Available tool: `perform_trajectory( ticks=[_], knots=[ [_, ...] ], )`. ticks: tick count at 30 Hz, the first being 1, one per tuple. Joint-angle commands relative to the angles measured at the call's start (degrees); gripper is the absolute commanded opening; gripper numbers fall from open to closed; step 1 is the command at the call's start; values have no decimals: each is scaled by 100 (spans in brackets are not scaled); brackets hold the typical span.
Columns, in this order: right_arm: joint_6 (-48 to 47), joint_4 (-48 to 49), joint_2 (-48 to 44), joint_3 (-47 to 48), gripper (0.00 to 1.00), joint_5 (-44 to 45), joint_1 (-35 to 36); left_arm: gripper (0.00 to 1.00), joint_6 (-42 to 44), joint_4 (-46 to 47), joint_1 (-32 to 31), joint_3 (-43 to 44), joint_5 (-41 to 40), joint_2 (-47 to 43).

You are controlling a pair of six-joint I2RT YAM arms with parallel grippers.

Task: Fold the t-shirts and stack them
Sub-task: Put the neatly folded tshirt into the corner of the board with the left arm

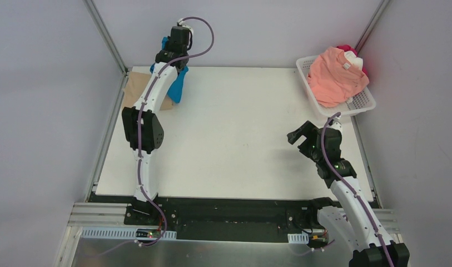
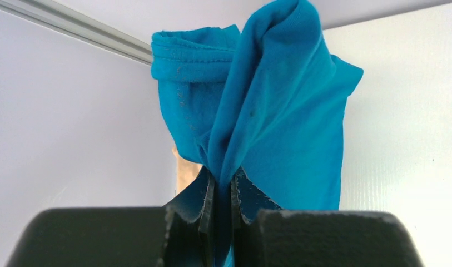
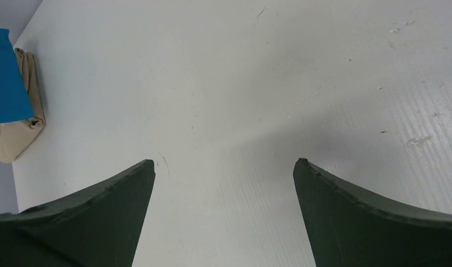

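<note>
Blue t-shirt, bunched, pinched in the closed left hand, hanging beside tan t-shirt at the tabletop far-left corner. Right hand spread wide, holding nothing.

The top external camera looks steeply down from high above the near edge, taking in the whole white table. The left wrist camera sits right up against the blue t-shirt, which fills the middle of its view. The right wrist camera looks across the tabletop from low, sharing that blue t-shirt and the tan t-shirt with the overhead view.
</note>
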Motion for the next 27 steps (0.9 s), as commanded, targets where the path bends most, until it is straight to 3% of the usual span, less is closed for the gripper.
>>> perform_trajectory(
  ticks=[1,13,27],
  knots=[
    [-70,238,38,10,99,94,-28,0,-7,169,45,-116,23,-847],
    [-64,310,145,-7,99,9,-29,0,-277,169,162,-580,255,-1236],
    [-106,293,243,17,99,167,-29,0,-820,147,863,-554,761,-437]
  ],
)
